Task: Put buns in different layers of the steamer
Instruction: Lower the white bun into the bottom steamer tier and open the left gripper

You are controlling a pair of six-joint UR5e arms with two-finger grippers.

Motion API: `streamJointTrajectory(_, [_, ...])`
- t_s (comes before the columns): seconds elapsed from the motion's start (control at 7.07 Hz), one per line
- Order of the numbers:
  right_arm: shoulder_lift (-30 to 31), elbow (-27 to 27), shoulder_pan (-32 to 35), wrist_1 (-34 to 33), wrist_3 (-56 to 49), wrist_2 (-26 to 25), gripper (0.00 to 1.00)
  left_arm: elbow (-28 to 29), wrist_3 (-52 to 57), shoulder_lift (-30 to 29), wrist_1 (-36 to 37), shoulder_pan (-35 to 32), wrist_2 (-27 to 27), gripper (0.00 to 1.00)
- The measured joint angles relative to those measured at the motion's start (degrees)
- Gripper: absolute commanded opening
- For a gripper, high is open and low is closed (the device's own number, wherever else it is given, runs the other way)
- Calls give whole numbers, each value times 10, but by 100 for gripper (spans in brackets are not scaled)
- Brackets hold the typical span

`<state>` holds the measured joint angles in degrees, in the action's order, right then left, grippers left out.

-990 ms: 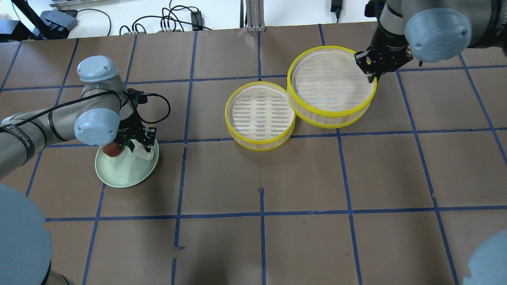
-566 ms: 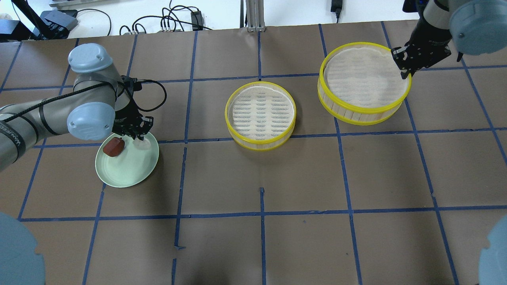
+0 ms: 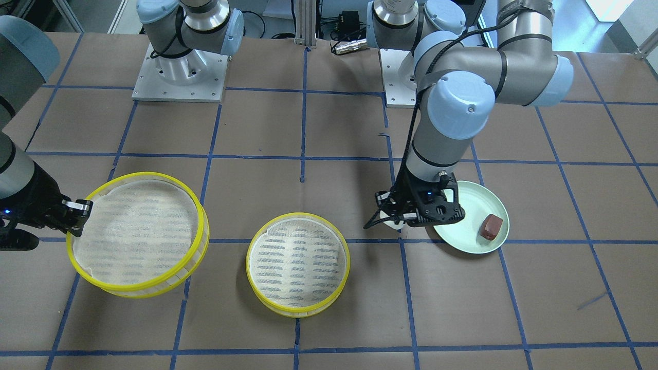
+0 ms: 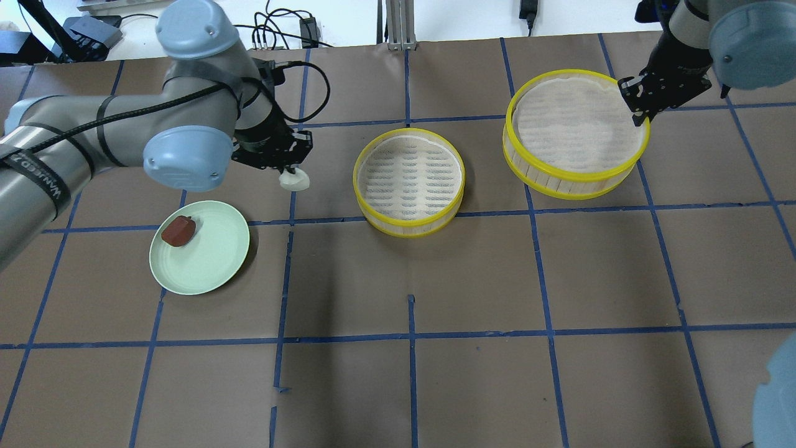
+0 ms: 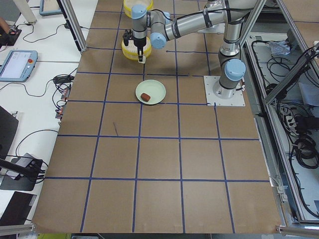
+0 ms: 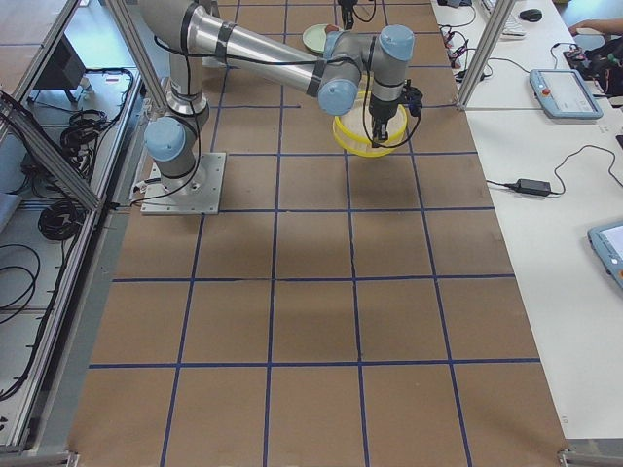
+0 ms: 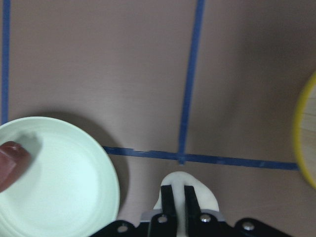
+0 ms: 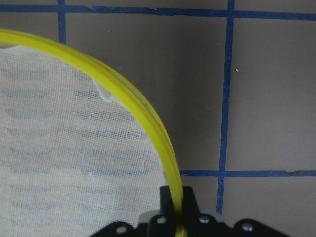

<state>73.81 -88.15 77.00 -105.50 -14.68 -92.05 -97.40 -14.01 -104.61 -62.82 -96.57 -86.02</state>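
1. Between the fingers of the left gripper we note the white bun, clamped, airborne.
2. To its right: resting tray, empty.
3. Right gripper pinches the lifted tray by its rim, also empty.
4. Beside the left gripper, the brown bun lies on the plate. Both placements remain, we judge.

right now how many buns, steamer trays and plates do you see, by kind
buns: 2, white bun in the left gripper, brown bun on the green plate
steamer trays: 2, middle tray, outer tray in the right gripper
plates: 1
total: 5
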Motion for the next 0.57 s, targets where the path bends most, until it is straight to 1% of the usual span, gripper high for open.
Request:
streamJointTrajectory(0.14, [0, 0, 0, 1, 0, 0, 3, 11, -34, -16, 29, -30, 39, 9])
streamJointTrajectory(0.28, [0, 0, 0, 1, 2, 0, 3, 15, -67, -38, 71, -49, 60, 55])
streamJointTrajectory(0.42, [1, 0, 0, 2, 3, 0, 3, 16, -93, -58, 104, -61, 68, 99])
streamJointTrajectory(0.57, [2, 0, 1, 2, 4, 0, 3, 15, -119, -72, 122, -71, 69, 100])
